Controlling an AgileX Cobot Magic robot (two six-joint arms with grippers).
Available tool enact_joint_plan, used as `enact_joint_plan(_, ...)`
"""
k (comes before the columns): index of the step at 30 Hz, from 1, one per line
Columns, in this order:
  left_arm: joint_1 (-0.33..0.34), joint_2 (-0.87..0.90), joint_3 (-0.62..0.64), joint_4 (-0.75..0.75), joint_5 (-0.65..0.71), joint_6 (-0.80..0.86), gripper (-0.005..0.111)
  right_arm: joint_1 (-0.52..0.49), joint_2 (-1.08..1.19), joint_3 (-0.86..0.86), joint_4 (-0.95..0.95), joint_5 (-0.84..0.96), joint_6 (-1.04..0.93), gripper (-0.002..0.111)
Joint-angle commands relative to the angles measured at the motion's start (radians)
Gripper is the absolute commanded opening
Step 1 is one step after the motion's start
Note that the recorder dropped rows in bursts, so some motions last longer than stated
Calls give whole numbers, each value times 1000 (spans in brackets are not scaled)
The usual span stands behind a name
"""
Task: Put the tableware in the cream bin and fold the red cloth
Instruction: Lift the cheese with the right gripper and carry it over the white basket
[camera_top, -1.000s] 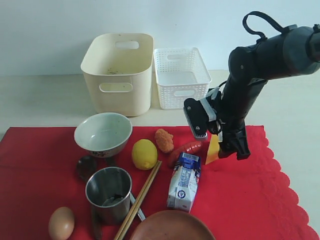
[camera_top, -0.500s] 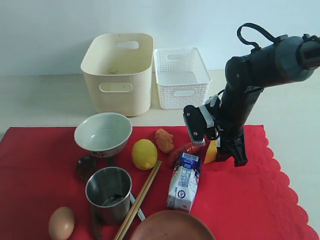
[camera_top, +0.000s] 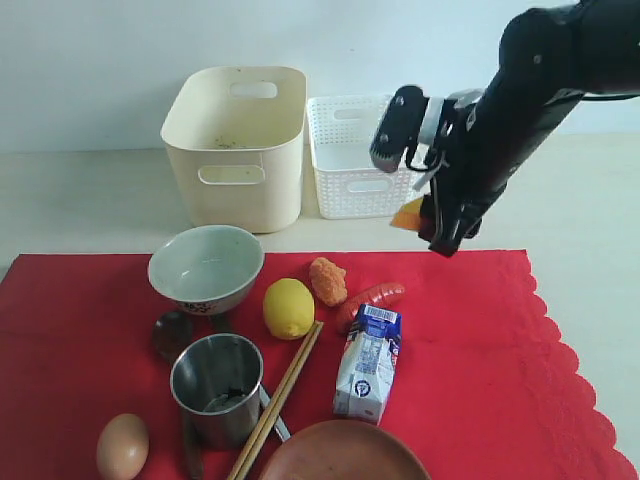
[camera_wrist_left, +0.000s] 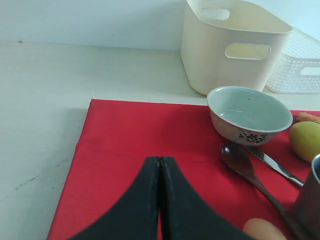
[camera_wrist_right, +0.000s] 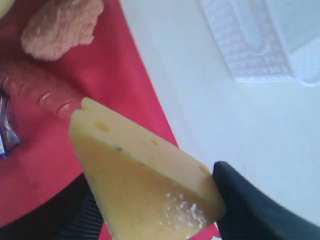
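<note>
On the red cloth (camera_top: 480, 380) lie the white bowl (camera_top: 206, 267), steel cup (camera_top: 217, 385), brown plate (camera_top: 345, 455), dark spoon (camera_top: 171, 333), chopsticks (camera_top: 280, 395) and a knife tip (camera_top: 275, 415). The cream bin (camera_top: 237, 145) stands behind the cloth. My right gripper (camera_top: 420, 215) is shut on a yellow cheese wedge (camera_wrist_right: 145, 180), held in the air above the cloth's far edge, in front of the white basket (camera_top: 362, 152). My left gripper (camera_wrist_left: 160, 161) is shut with nothing in it, held well above the table, well short of the bowl (camera_wrist_left: 249, 114) and spoon (camera_wrist_left: 240, 159).
Food lies on the cloth: a lemon (camera_top: 288, 307), a fried nugget (camera_top: 328, 280), a sausage (camera_top: 372, 298), a milk carton (camera_top: 368, 362) and an egg (camera_top: 122, 447). Pale table surface surrounds the cloth.
My right gripper has lifted the cheese wedge off the cloth and carried it up and back toward the white basket. The left gripper view has no earlier frame.
</note>
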Motion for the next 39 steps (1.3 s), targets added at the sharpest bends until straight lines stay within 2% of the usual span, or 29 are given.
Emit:
enact_joint_plan(1, 3, -5, 2, -2, -11, -6, 0, 0, -96, 2, 0, -7, 249, 0)
enact_joint_plan(8, 3, -5, 2, -2, -11, -6, 0, 0, -174, 2, 35, -29, 360, 0)
enact_joint_plan(16, 3, -5, 2, -2, -11, -6, 0, 0, -111, -21, 121, -201, 426, 0)
enact_joint_plan(18, 3, -5, 2, -2, -11, -6, 0, -8, -20, -115, 119, -196, 470, 0)
enact_joint_plan(24, 3, -5, 2, -2, -11, -6, 0, -42, 353, -562, 116, -91, 524, 0)
enact_joint_plan(26, 3, -5, 2, -2, -11, -6, 0, -73, 500, -733, 125, -11, 571, 0)
enact_joint_plan(28, 3, -5, 2, -2, -11, -6, 0, -81, 575, -814, 125, 53, 571, 0)
enact_joint_plan(39, 3, -5, 2, -2, -11, -6, 0, -81, 655, -845, 283, 53, 459, 0)
